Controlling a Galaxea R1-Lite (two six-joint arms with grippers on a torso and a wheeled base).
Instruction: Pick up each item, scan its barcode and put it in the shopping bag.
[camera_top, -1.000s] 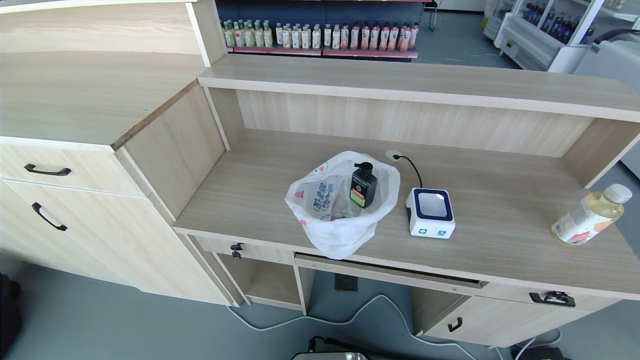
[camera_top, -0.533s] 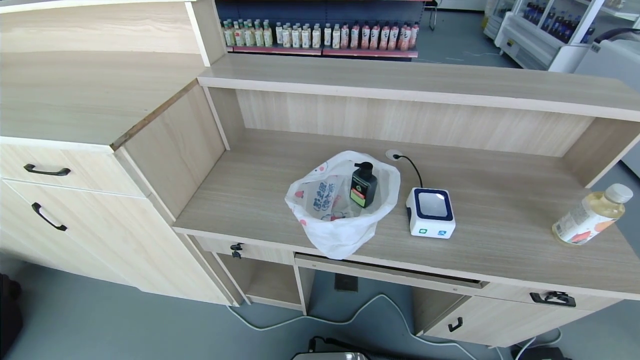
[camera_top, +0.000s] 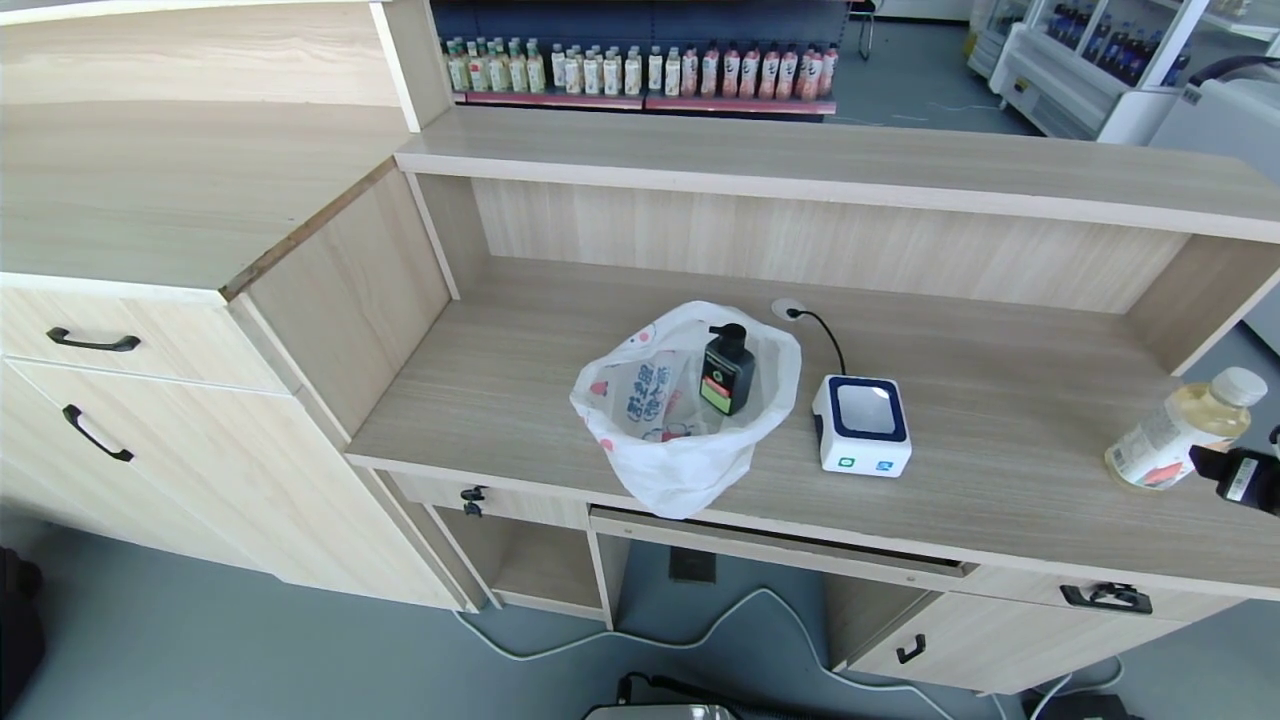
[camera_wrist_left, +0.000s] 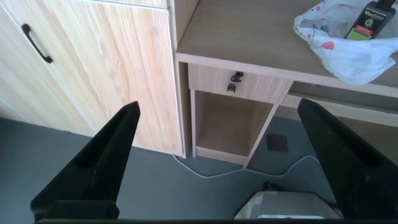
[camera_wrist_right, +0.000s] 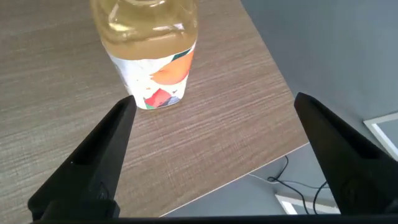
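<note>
Step in hand, as I read it: pick of the second item. One item, a black pump bottle (camera_top: 727, 370), already stands in the bag (camera_top: 680, 440), mid tabletop (camera_top: 1000, 400) toward the front edge. Scanner (camera_top: 862, 425) is just beside the bag, on the side toward the right edge.

Remaining item: juice bottle (camera_top: 1180, 430), white cap, standing near the right edge toward the front corner, well apart from the scanner.

Right gripper (camera_wrist_right: 214, 99): jaws spread wide, holding nothing, just beside the bottle on its front-right side. Wrist view has the bottle ahead of the fingertips, not yet between them.

Left gripper (camera_wrist_left: 219, 106): also wide open and empty, held high off the tabletop's front-left corner, over the floor. Not involved right now.

Next move calls for:
- push the right gripper forward so the jaws straddle the bottle's labelled body, then close
- bottle is close to the edge, so a nudge off-centre could tip it or push it off
- lift, carry toward the scanner and turn the barcode to the window. I can't tell where the barcode sits on the label.
- then drop into the bag beside the pump bottle
</note>
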